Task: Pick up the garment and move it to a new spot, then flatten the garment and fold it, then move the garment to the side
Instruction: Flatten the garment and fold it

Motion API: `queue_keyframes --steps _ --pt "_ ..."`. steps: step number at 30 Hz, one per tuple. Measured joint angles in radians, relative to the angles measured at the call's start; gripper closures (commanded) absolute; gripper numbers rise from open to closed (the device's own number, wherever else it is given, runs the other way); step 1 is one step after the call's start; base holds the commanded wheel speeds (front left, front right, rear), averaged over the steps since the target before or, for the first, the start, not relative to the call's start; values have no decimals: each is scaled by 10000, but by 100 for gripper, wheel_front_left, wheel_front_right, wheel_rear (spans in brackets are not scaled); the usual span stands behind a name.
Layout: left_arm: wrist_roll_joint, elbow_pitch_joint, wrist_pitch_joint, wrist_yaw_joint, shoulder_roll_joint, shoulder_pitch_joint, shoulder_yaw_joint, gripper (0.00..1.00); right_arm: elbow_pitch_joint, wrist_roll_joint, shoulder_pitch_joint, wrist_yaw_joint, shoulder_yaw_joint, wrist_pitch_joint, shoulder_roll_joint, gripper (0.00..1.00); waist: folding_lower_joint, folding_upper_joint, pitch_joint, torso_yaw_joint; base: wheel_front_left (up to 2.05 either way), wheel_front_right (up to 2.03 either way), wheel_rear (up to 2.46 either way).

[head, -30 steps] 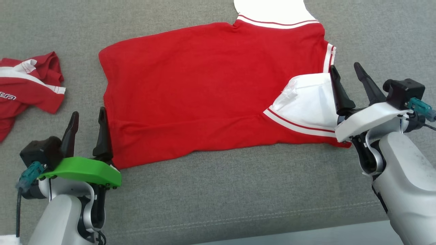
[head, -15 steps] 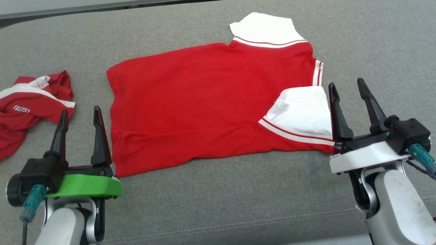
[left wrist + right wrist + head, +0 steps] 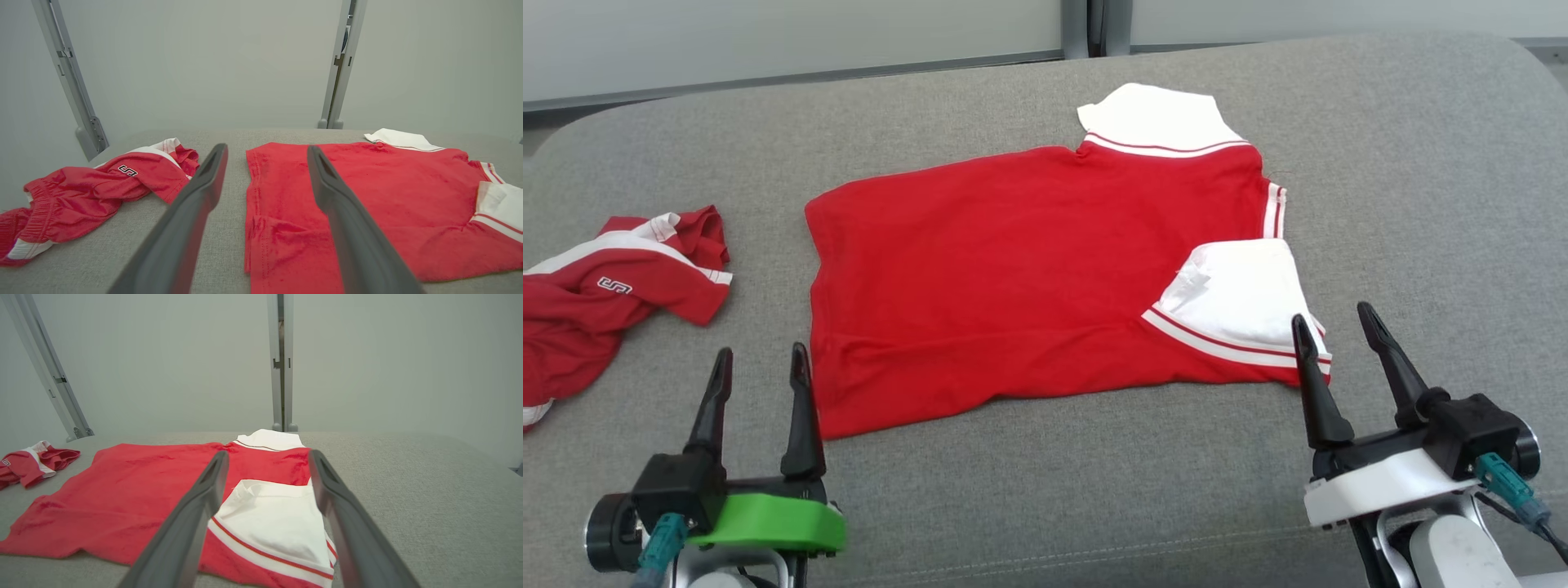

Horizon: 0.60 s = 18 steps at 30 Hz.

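Looking down from the head, you have both grippers at the near side of the grey cushion point(image 3: 1045, 498), fingers spread wide and holding nothing: the left gripper point(image 3: 761, 349) stands just beside the near left corner of the red shirt point(image 3: 996, 278), the right gripper point(image 3: 1330, 314) at its near right corner, by the white sleeve point(image 3: 1237, 294) folded onto the body. The shirt lies flat mid-cushion, its other white sleeve point(image 3: 1152, 114) jutting past the far edge. Well apart on your left lie crumpled red shorts point(image 3: 613, 306), and beyond the cushion stands a pale wall point(image 3: 768, 33) with a grey metal post point(image 3: 1086, 24).
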Motion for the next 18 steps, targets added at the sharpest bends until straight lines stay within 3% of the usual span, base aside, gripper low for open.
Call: queue_keyframes --steps 18 --pt "393 422 -31 -117 -67 676 -236 0 -240 -303 1150 0 -238 150 240 0 0 0 -937 118 0 0 0"
